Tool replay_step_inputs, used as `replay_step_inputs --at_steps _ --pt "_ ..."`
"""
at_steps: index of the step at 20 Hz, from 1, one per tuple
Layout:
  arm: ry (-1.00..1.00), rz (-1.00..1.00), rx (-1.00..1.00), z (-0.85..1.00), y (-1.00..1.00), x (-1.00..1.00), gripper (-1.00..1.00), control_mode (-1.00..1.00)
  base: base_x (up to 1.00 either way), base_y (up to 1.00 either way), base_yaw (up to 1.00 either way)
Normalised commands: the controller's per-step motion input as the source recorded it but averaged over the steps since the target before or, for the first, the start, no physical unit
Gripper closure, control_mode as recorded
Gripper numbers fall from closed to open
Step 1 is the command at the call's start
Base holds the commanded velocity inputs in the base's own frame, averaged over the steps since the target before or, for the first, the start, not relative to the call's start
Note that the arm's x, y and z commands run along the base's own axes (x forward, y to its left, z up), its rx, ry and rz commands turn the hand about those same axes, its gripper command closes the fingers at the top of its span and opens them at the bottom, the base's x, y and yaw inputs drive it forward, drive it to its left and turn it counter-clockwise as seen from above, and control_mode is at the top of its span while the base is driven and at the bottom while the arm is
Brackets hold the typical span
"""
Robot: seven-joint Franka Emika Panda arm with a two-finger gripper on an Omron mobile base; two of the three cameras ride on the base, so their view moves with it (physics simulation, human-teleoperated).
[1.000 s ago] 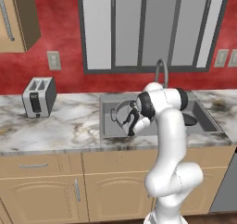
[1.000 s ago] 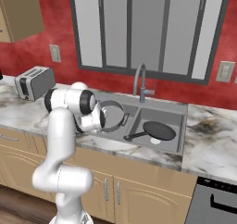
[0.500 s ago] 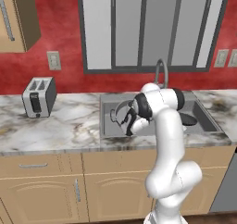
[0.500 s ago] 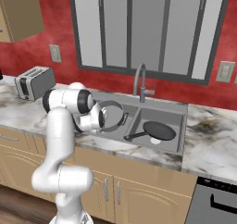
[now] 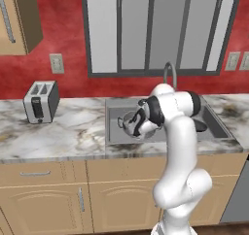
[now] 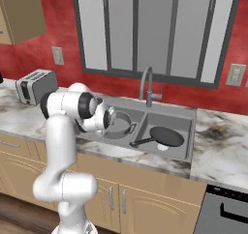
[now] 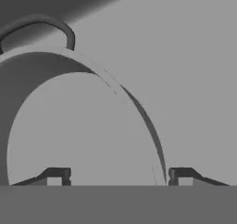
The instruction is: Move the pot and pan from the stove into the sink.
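The grey pot [image 5: 127, 124] [image 6: 120, 124] sits in the left basin of the sink [image 5: 113, 138] [image 6: 188, 150]. My gripper [image 5: 138, 124] [image 6: 109, 118] [image 7: 120, 174] hangs just over the pot's near rim, open, the fingertips [image 7: 59, 174] standing wide on either side of the rim without touching it. One loop handle [image 7: 41, 26] shows at the pot's far side. In the right basin lies the dark pan [image 6: 166, 136] [image 5: 199, 127], its long handle pointing at the divider. A corner of a dishwasher [image 6: 225, 212] shows at the lower right.
The curved faucet [image 5: 169, 72] [image 6: 147, 86] rises behind the basins. A toaster [image 5: 41, 102] [image 6: 34, 85] stands on the marbled counter [image 5: 68, 137] to the left. Cabinet doors and drawers run below the counter edge.
The jaws have opened and let go of the pot's rim. The pot stays in the left basin, and the arm has barely moved.
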Motion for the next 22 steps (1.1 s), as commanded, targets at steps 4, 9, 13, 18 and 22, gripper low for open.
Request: replay_step_inputs --at_steps 4,9,13,18,22 --pt "-0.07 -0.17 0.06 0.7 0.06 -0.13 -1.0 -1.0 0.0 0.0 0.0" --pt "-0.09 -0.15 0.06 0.64 0.13 -0.27 -1.0 -1.0 0.0 0.0 0.0" --pt "-0.15 -0.14 0.04 0.71 0.31 -0.38 -1.0 -1.0 0.0 0.0 0.0" --pt "-0.16 -0.09 0.01 0.65 0.39 -0.63 -1.0 -1.0 0.0 0.0 0.0" --pt "-0.2 -0.02 0.0 0.43 0.49 -0.92 -1.0 -1.0 0.0 0.0 0.0"
